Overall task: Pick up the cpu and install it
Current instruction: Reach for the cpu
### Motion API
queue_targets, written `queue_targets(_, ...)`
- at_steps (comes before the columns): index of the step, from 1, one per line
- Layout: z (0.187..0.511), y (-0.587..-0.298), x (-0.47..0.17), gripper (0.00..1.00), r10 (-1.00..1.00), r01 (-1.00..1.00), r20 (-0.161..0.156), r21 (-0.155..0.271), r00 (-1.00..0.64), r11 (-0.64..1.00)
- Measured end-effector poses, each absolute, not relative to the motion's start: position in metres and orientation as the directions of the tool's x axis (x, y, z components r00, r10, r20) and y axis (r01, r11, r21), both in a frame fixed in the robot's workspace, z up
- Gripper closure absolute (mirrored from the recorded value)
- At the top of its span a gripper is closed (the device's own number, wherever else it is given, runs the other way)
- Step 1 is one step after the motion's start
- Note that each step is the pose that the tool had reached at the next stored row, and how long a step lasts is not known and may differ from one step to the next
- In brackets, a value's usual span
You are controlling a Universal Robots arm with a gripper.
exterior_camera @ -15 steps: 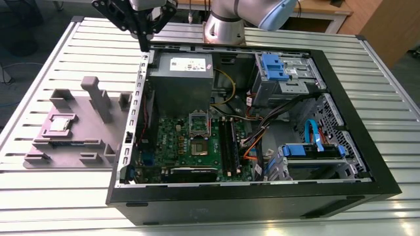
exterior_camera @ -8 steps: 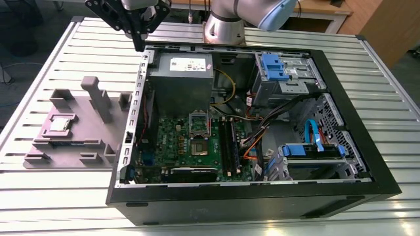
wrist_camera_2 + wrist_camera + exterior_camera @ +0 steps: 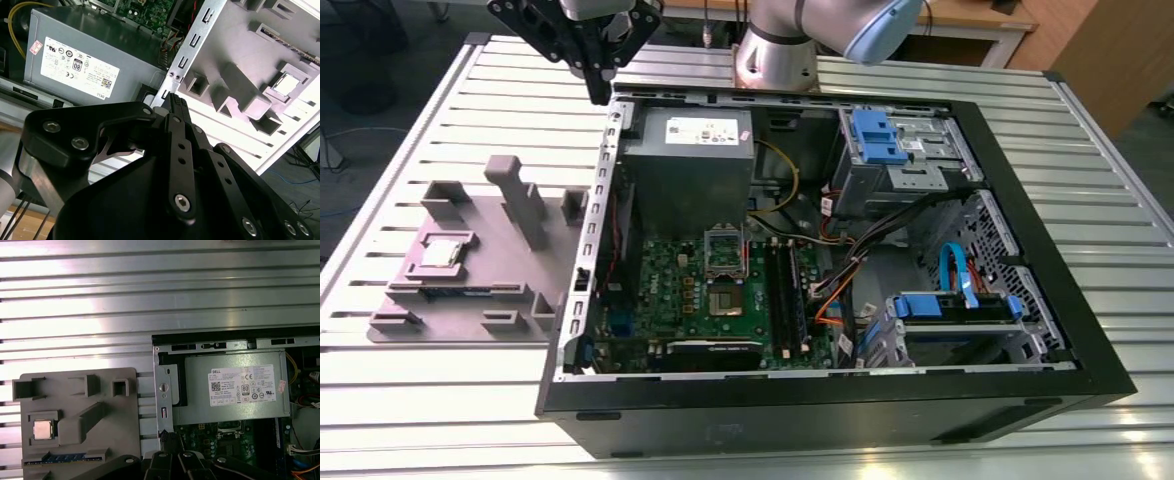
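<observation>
The cpu (image 3: 443, 252) is a small silvery square chip lying flat in a recess of the grey holder block (image 3: 467, 300), at the exterior view's left, outside the computer case. It also appears in both wrist views (image 3: 286, 84) (image 3: 43, 430). My gripper (image 3: 599, 95) hangs high above the case's back left corner, well away from the cpu, fingers shut together with nothing between them. Its black fingers (image 3: 175, 107) (image 3: 167, 439) point down near the case's metal edge. The metal-framed socket (image 3: 724, 297) sits on the green board with its cover plate (image 3: 724, 250) raised.
The open black computer case (image 3: 1041, 290) holds a grey power-supply box (image 3: 687, 165), memory sticks (image 3: 787, 295), cables and blue drive brackets (image 3: 874, 135). The holder block has upright posts (image 3: 520, 200). Everything rests on a ribbed metal table (image 3: 440, 130).
</observation>
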State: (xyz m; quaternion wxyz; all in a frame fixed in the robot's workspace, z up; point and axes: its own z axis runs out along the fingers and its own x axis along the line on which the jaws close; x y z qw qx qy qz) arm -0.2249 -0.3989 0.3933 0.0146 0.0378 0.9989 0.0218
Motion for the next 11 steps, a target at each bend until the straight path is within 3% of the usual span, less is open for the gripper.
queue_targets(11,0.3932,-0.3989,-0.229,0.89,0.076,0.075,-0.027,0.045,-0.997,0.996)
